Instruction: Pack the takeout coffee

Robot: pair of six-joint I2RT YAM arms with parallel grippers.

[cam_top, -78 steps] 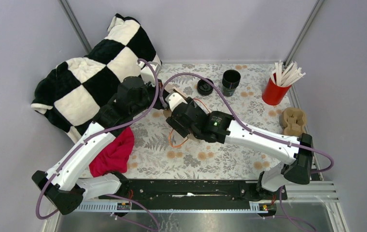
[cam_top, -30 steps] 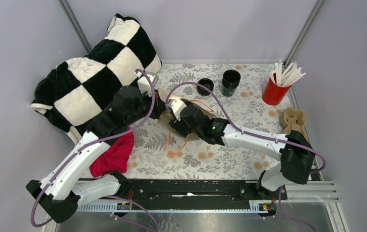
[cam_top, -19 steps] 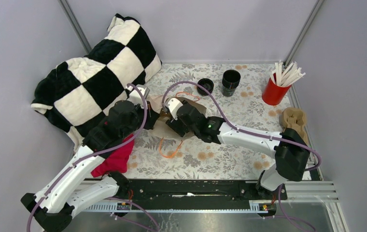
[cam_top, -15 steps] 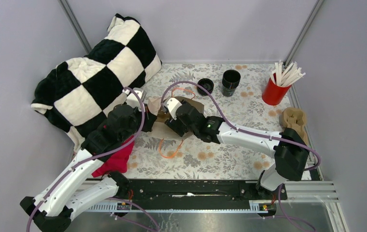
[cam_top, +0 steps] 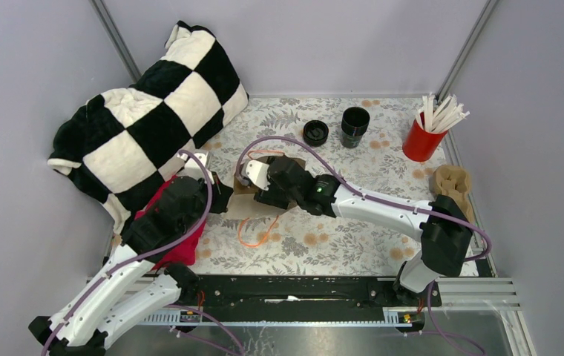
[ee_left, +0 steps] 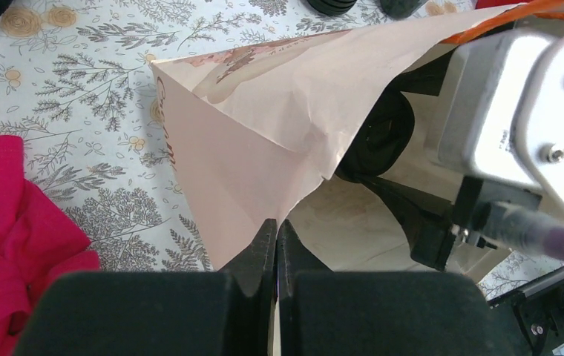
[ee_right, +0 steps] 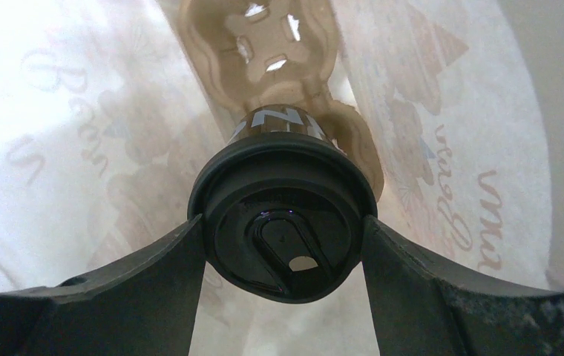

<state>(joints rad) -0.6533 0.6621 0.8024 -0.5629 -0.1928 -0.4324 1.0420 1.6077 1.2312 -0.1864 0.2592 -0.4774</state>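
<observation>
Takeout coffee (ee_right: 283, 222), clamped by right gripper (ee_right: 282, 256) inside paper bag (ee_left: 249, 148), its lip pinched by left gripper (ee_left: 275, 237); bag since dragged nearer, packing seemingly almost done.

Brown script lettering on the bag (ee_right: 479, 200), seen through its paper, cannot be made out. White letters on the cup (ee_right: 283, 215) are too cropped to read.

The top camera looks down from above and behind the arm bases, taking in the whole table (cam_top: 353, 237). The left wrist camera sits close, facing far-right along the left gripper (ee_left: 275, 231) into the paper bag (ee_left: 264, 141). The right wrist camera faces left inside that bag, right up against the takeout coffee (ee_right: 283, 215). Top and left-wrist views share the bag and right arm (cam_top: 383, 208).
</observation>
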